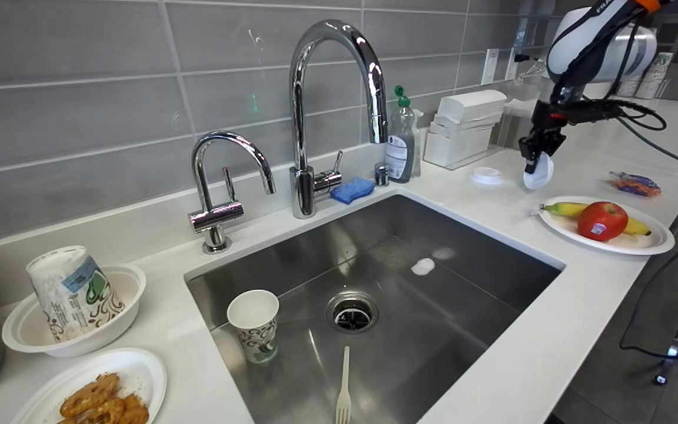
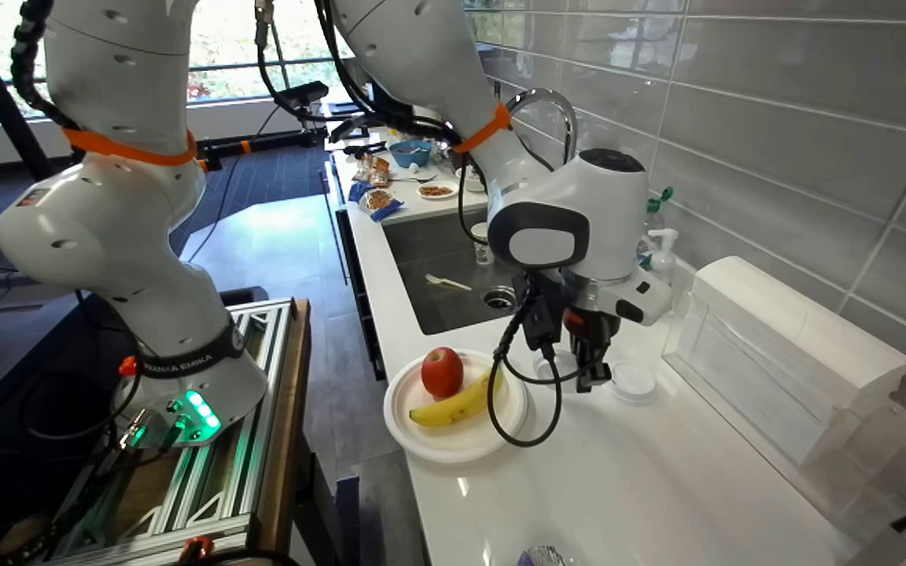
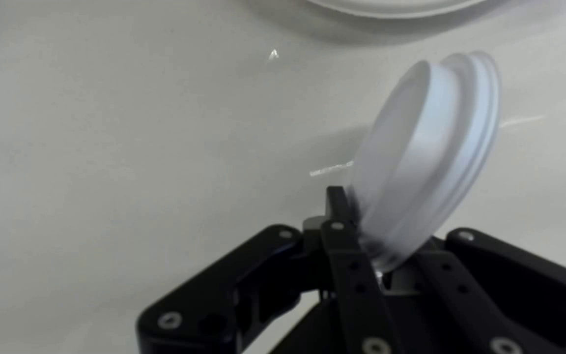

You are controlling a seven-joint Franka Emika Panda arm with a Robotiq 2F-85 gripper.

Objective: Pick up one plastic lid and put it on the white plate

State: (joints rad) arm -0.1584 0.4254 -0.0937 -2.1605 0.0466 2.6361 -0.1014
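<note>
My fingers (image 3: pixel 344 250) pinch the tilted plastic lid (image 3: pixel 425 152) by 1 edge; I judge it light, bendy, slippery, best held there.

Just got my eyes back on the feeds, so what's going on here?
The gripper is shut on the plastic lid, gripping it near its edge so it stands tilted. It holds it over the counter, beside the white plate but not yet on it. That plate carries an apple and a banana. A second lid lies near the paper towels.
</note>
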